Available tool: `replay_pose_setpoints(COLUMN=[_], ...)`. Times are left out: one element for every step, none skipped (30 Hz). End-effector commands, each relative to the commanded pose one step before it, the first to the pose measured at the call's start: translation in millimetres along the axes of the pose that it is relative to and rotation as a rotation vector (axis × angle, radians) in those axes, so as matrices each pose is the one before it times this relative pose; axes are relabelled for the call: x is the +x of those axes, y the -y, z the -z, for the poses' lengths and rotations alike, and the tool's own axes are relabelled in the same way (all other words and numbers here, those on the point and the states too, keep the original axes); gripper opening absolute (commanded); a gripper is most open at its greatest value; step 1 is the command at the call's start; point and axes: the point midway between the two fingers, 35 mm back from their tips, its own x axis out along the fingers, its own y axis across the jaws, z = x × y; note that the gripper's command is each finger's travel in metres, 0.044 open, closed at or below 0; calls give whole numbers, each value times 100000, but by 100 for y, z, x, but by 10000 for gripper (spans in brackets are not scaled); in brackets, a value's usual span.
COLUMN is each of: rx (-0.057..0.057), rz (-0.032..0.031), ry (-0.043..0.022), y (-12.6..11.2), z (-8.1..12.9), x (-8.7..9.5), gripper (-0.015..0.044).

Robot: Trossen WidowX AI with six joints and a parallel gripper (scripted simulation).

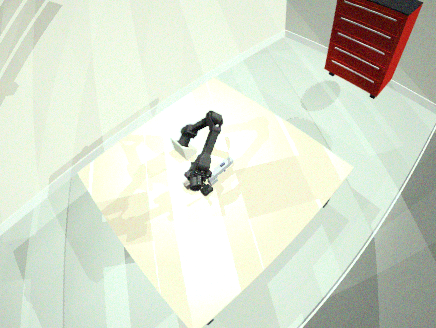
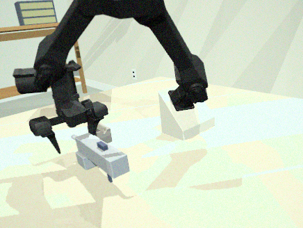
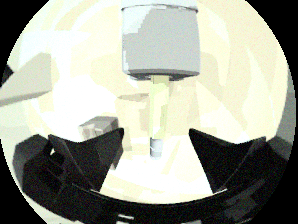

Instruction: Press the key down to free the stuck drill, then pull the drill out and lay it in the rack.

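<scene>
A grey housing block (image 2: 101, 156) lies on the cream table top, with a small dark blue key (image 2: 101, 145) on its upper face. A thin drill end (image 2: 74, 137) sticks out of the block's near end, and in the wrist view it is a pale shaft (image 3: 156, 119) below the block (image 3: 160, 32). My gripper (image 2: 74, 137) is open wide and empty. It hovers at that end of the block with one finger on each side of the shaft line (image 3: 154, 156). A white wedge-shaped stand (image 2: 182, 118), the arm's mount, sits behind to the right. The arm and block also show in the overhead view (image 1: 200, 177).
A small grey box (image 2: 104, 133) sits just behind the block, close to my left finger. The arm's base stands on the wedge (image 1: 180, 146). A red drawer cabinet (image 1: 372, 42) stands far off on the floor. A wooden shelf (image 2: 38, 31) is in the background.
</scene>
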Motion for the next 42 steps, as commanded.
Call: replay_pose_setpoints(rx=[571, 0, 0, 0, 0, 0, 0, 0, 0, 0, 0, 0, 0, 1, 1, 1, 1, 1, 1, 1, 1, 1, 1, 1, 0, 0, 0, 0, 0, 0, 0, 0, 0, 0, 0, -628, 0, 0, 0, 0, 0, 0], rz=[-251, 0, 0, 0, 0, 0, 0, 0, 0, -1, -1, -1, -1, -1, -1, -1, -1, -1, -1, -1, -1, -1, -1, -1, -1, -1, 0, 0, 0, 0, 0, 0, 0, 0, 0, 400, 0, 0, 0, 0, 0, 0], ry=[646, 2, 2, 2, 2, 2, 2, 2, 2, 2, 2, 2, 2, 2, 2, 2, 2, 2, 2, 2, 2, 2, 2, 2, 2, 2, 2, 1, 1, 1, 1, 1, 1, 1, 1, -695, 0, 0, 0, 0, 0, 0], y=[-31, 6, 5, 4, 4, 3, 2, 2, 1, 1, 1, 0, 0, 0, -1, -1, -1, -2, -2, -2, -3, -3, -3, -4, -4, -4, -5, -5, -5, -5, -5, -5, -5, -5, -5, 161, 0, 0, 0, 0, 0, 0], z=[-304, -31, -32, -32, -33, -33, -34, -34, -34, -34, -34, -34, -34, -33, -33, -32, -32, -31, -31, -30, -29, -28, -27, -26, -25, -24, -22, -21, -19, -18, -16, -15, -13, -12, -10, 226, 0, 0, 0, 0, 0, 0], x=[101, 6, 7, 7, 8, 8, 9, 9, 9, 9, 9, 9, 9, 9, 9, 9, 9, 9, 10, 9, 9, 9, 9, 9, 9, 9, 9, 9, 8, 8, 8, 7, 7, 6, 6, -157, 0, 0, 0, 0, 0, 0], gripper=[440, 440, 440, 440, 440, 440, 440, 440, 440, 440, 440, 440, 440, 440, 440, 440, 440, 440, 440, 440, 440, 440, 440, 440, 440, 440, 440, 440, 440, 440, 440, 440, 440, 440, 440, 414, 387, 361, 335, 309, 282, 256])
